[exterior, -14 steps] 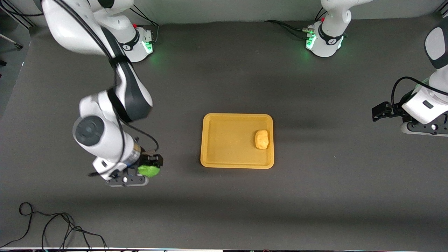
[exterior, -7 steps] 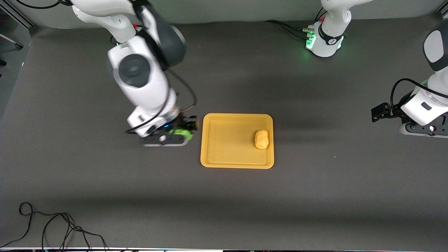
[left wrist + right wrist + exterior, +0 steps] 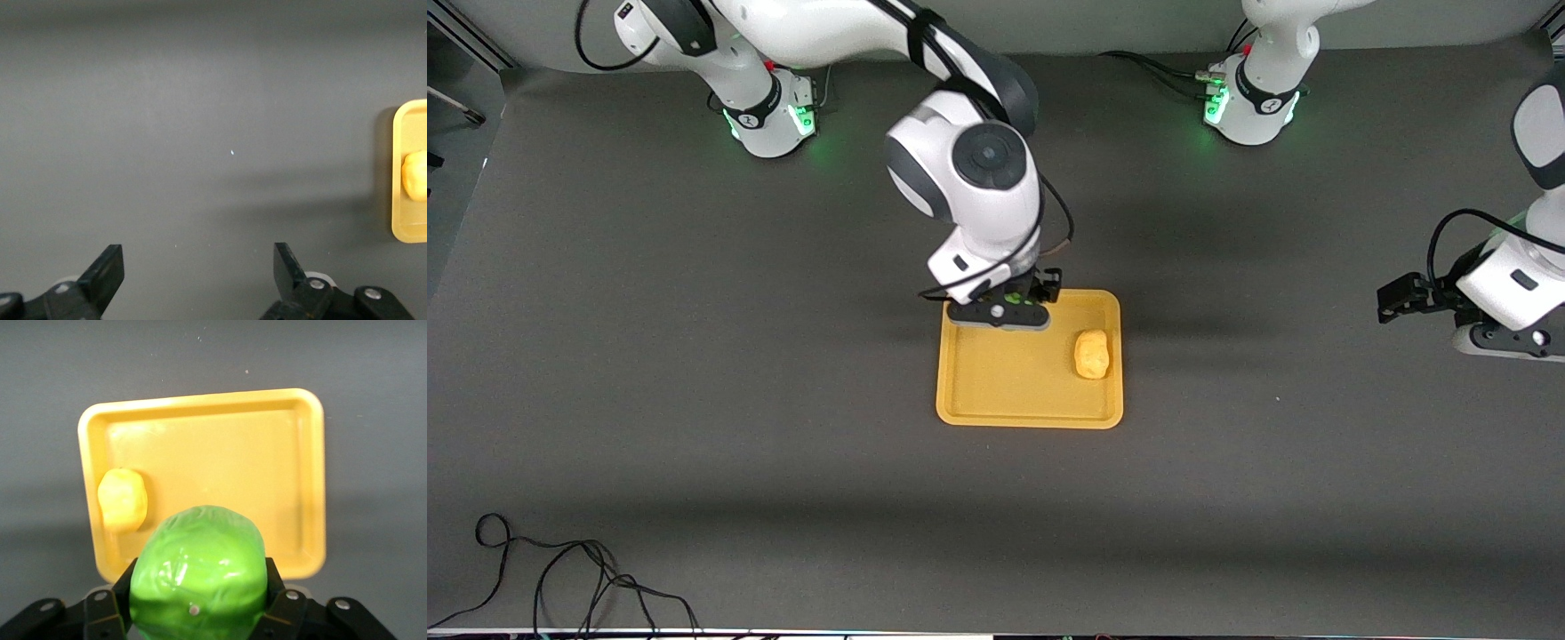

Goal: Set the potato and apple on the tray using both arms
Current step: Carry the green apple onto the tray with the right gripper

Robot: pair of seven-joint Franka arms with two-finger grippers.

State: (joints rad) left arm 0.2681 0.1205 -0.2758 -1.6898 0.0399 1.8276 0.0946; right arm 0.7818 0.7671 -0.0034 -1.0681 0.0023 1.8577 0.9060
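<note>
The orange-yellow tray (image 3: 996, 391) lies mid-table. The yellow-orange potato (image 3: 1091, 353) rests in it near the edge toward the left arm's end; it also shows in the right wrist view (image 3: 122, 499) and the left wrist view (image 3: 417, 175). My right gripper (image 3: 1005, 307) is shut on the green apple (image 3: 198, 577) and holds it over the tray's edge nearest the robot bases; in the front view the apple is almost hidden under the hand. My left gripper (image 3: 200, 273) is open and empty over bare table at the left arm's end, where that arm waits.
The tray shows in the right wrist view (image 3: 267, 467) and its edge in the left wrist view (image 3: 403, 227). A black cable (image 3: 560, 578) lies coiled at the table's front corner on the right arm's end. Dark mat surrounds the tray.
My right arm has carried the apple from the right arm's end across to the tray's edge nearest the bases. The left arm has barely shifted.
</note>
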